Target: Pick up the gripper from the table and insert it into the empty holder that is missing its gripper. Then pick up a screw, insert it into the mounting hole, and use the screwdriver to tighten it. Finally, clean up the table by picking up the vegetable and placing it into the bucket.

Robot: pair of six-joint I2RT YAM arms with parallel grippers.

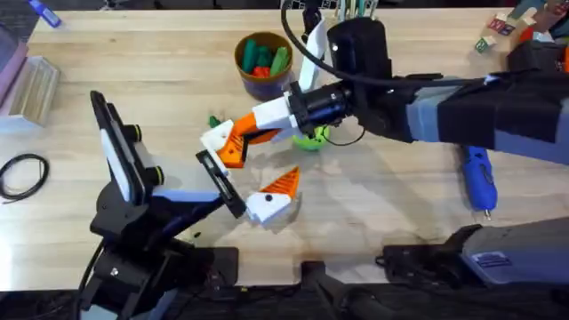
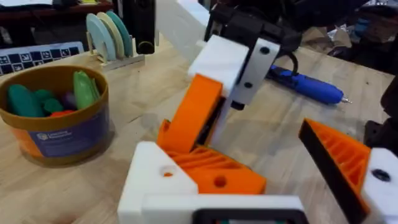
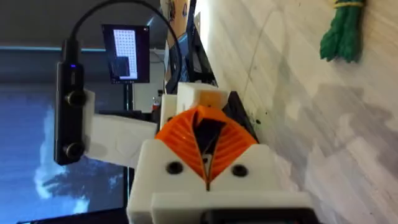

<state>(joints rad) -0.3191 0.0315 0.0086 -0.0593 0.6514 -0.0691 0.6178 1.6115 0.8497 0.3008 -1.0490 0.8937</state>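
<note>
My left gripper stands open at mid-table, with two white finger blocks that each carry an orange ridged wedge. The far block is the holder; the orange gripper sits in it, a round hole showing in its face. My right gripper reaches in from the right, shut, its orange tips resting against that wedge. The blue screwdriver lies on the table to the right. The small dark-green vegetable lies just beyond the grippers. The bucket stands at the back, holding toy vegetables.
A bright green disc lies under the right arm's wrist. A coiled black cable lies at the left edge. A clear box stands at the far left, and coloured blocks at the far right corner.
</note>
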